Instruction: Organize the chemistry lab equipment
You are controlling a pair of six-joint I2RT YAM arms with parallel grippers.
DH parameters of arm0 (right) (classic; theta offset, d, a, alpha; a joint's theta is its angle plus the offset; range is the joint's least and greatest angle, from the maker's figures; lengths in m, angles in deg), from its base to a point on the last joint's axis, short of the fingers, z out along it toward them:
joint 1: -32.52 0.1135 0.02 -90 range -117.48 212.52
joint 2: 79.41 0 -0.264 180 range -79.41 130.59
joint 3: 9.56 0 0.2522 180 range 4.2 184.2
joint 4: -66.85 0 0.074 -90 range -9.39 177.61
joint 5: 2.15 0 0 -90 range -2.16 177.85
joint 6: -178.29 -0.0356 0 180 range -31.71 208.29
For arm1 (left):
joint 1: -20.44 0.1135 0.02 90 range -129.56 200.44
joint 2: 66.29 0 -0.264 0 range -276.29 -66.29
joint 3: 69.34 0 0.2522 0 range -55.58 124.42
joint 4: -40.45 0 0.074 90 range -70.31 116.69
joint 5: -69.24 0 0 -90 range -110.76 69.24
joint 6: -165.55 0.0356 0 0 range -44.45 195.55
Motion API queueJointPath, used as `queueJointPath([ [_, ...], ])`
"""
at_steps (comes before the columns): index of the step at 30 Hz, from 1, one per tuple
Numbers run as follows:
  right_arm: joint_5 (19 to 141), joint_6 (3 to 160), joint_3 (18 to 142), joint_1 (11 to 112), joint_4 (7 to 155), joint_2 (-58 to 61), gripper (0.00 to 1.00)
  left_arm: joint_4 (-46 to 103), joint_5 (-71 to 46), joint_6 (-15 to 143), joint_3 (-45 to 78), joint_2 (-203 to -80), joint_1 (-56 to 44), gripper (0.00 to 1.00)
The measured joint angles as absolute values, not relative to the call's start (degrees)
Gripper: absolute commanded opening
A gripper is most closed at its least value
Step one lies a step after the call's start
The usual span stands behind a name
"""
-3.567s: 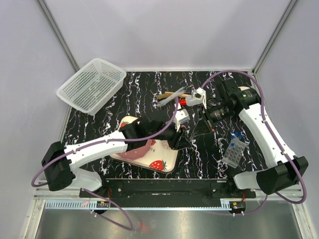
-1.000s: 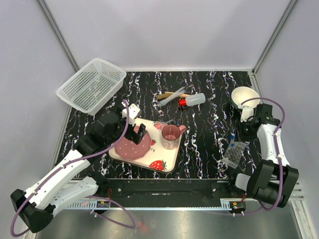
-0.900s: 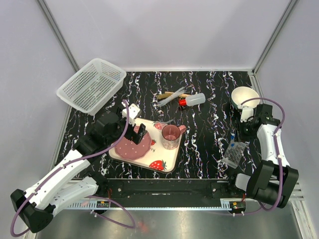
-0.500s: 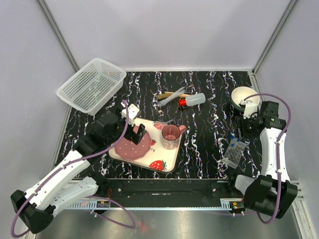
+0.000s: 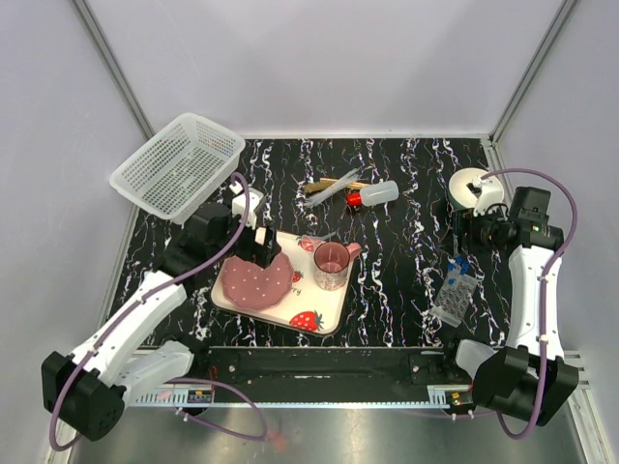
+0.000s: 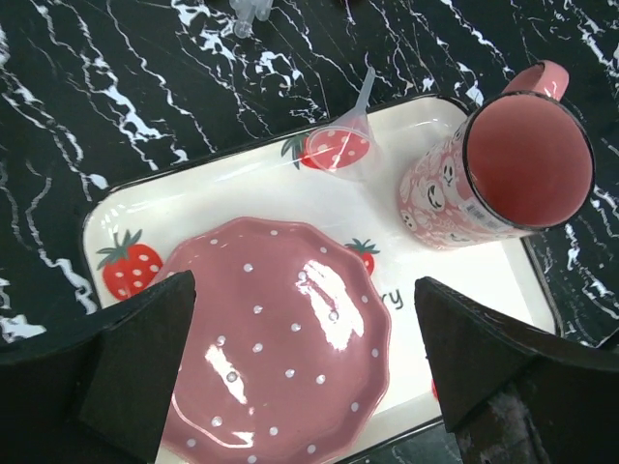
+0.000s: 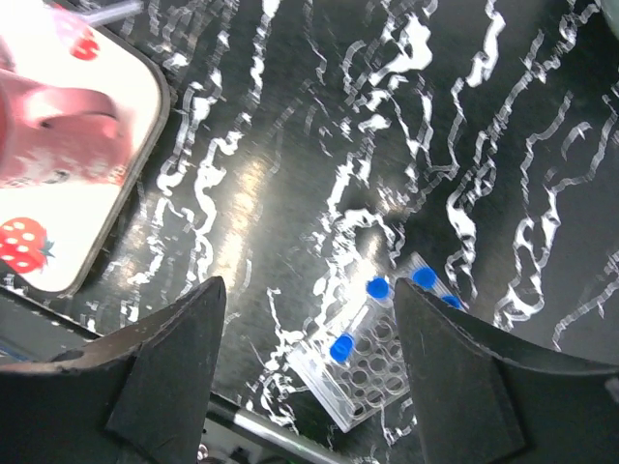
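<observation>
The clear perforated tube rack [image 5: 453, 298], holding blue-capped tubes [image 7: 372, 288], sits at the near right of the tabletop [image 5: 406, 261]. Above it is the right end effector [image 7: 309, 290], jaws apart and empty. The red-capped bottle [image 5: 372, 194] lies far centre. The left end effector [image 6: 302, 290], spread wide and empty, hovers over the strawberry tray [image 6: 126, 208], printed "rry".
</observation>
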State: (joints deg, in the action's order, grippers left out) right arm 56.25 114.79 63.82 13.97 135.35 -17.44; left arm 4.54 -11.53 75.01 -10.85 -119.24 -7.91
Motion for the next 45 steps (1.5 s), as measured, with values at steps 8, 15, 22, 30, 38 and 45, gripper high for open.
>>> queueJointPath([
  [8,44.2,110.4,63.8,14.0,130.1,-17.5,0.91,4.3,-4.9,68.2,-3.9,-129.9,-6.1,0.99],
  [15,36.4,108.6,54.7,13.7,124.9,-26.3,1.0,2.5,-0.8,67.0,6.9,-140.2,-5.8,0.95],
  [22,33.1,107.6,52.4,12.8,121.9,-35.6,1.0,-2.5,2.0,67.7,19.6,-154.7,-5.7,0.91],
  [30,32.7,106.7,52.4,12.6,120.3,-34.7,1.0,-9.3,2.8,69.0,34.4,-168.9,-5.7,0.87],
  [38,32.7,106.2,52.4,12.6,119.4,-35.4,1.0,-15.1,2.6,70.9,45.2,-179.6,-5.7,0.78],
  [45,32.7,105.9,52.4,12.6,119.4,-35.4,1.0,-19.0,1.7,73.3,57.2,-190.8,-5.7,0.72],
])
